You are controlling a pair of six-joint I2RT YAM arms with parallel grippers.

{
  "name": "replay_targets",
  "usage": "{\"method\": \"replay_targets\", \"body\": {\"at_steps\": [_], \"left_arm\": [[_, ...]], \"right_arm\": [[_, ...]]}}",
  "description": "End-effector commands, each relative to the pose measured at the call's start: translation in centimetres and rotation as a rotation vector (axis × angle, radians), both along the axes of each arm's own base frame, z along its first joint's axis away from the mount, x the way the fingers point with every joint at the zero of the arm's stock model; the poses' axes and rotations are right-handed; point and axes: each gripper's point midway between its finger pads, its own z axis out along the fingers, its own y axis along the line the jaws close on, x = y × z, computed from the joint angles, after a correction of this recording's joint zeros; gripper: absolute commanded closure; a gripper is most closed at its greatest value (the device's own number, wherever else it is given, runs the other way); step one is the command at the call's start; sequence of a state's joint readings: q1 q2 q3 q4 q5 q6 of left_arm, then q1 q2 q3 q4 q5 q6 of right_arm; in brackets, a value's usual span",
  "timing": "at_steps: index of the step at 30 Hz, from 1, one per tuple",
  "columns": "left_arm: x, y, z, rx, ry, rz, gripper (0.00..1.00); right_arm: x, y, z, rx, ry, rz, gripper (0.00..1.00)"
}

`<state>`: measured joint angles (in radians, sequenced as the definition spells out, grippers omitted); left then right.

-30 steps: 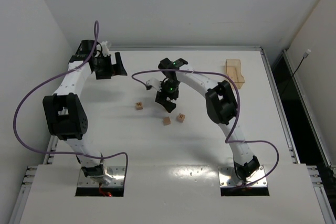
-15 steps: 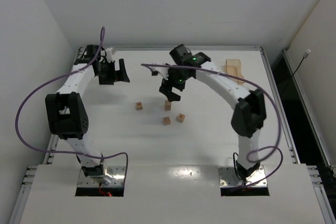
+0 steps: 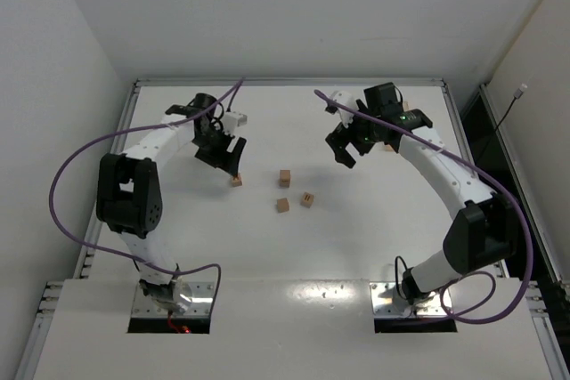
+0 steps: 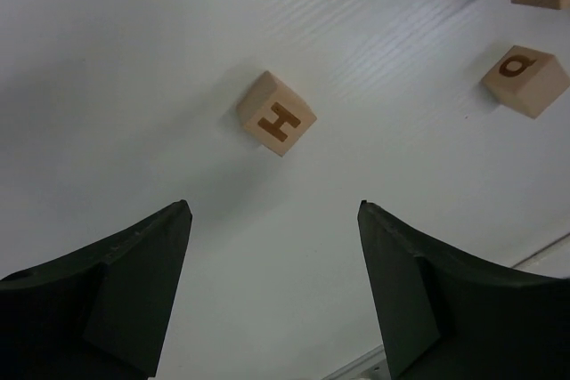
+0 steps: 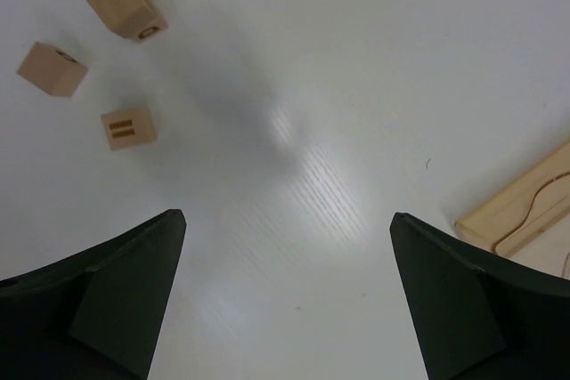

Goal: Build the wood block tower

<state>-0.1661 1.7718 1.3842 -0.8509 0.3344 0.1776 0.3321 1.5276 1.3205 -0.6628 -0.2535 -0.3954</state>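
Small tan wood blocks lie mid-table. One with an H [image 3: 236,180] [image 4: 276,125] sits just ahead of my left gripper's [image 3: 227,159] [image 4: 273,206] tips. That gripper hovers over it, open, nothing between the fingers. To its right stands a taller piece [image 3: 285,177] [image 5: 125,6] that looks like two cubes stacked, the tower. Two single cubes lie nearer: a plain one [image 3: 282,206] [image 5: 52,68] and one with two bars [image 3: 306,199] [image 5: 129,126]. My right gripper [image 3: 343,150] [image 5: 286,215] hangs open and empty over bare table, right of the blocks.
A pale wooden tray [image 5: 525,206] lies at the far right, mostly behind the right arm in the top view. The left wrist view also shows a q-marked cube [image 4: 525,80]. Purple cables loop over both arms. A raised rim runs along the table's far edge.
The right gripper left its cube at the centre, opened wide and drew back to the right. The left arm swung in from the far left corner to the H cube, its jaws narrowing somewhat.
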Motion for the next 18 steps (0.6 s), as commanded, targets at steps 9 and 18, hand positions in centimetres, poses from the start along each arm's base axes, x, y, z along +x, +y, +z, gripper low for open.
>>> {"method": "replay_targets", "body": {"at_steps": [9, 18], "left_arm": [[-2.2, -4.1, -3.7, 0.091, 0.087, 0.037, 0.35], [-2.7, -2.7, -5.2, 0.291, 0.013, 0.379, 0.44]], "right_arm": [[1.5, -1.7, 1.6, 0.077, -0.038, -0.072, 0.03], [1.1, -1.8, 1.1, 0.085, -0.017, -0.069, 0.03]]}}
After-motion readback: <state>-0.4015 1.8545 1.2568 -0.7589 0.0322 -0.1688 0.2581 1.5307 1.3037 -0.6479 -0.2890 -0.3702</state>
